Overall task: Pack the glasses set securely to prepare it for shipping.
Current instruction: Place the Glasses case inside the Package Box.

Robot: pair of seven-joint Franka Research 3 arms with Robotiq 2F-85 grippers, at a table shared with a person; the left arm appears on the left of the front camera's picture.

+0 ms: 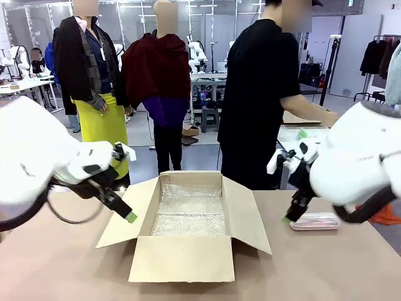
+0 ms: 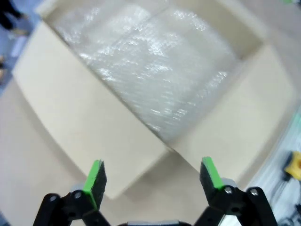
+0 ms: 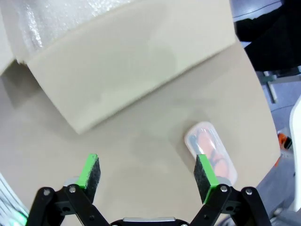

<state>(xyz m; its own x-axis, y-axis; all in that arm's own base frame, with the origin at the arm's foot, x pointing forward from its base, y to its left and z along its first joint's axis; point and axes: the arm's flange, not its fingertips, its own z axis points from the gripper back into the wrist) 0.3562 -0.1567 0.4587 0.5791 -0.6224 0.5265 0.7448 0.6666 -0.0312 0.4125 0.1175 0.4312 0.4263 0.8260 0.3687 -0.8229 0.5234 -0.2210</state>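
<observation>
An open brown cardboard box [image 1: 188,258] sits nearest on the tan table [image 1: 56,269], its four flaps splayed outward and its floor lined with bubble wrap [image 1: 188,210]. The left gripper [image 1: 129,216] hangs tilted down over the box's left flap, the white arm bent in from the side. Seen from the left wrist, its green pads [image 2: 95,181] are spread wide with nothing between them, and the bubble-wrapped interior lies beyond the fingers.

The right gripper [image 1: 287,218] points steeply down at the table just past the box's right flap, at the left end of the pale glasses case [image 1: 315,221]. The right wrist view shows its jaws gaping wide and empty, one pad [image 3: 205,175] overlapping the near end of the case; contact cannot be told. The case lies flat on the table, closed, apart from the box, with orange and dark shapes showing through its translucent shell.

Across the table, a person in a black T-shirt [image 1: 260,94] stands turned aside, one hand [image 1: 328,118] reaching toward another table.
</observation>
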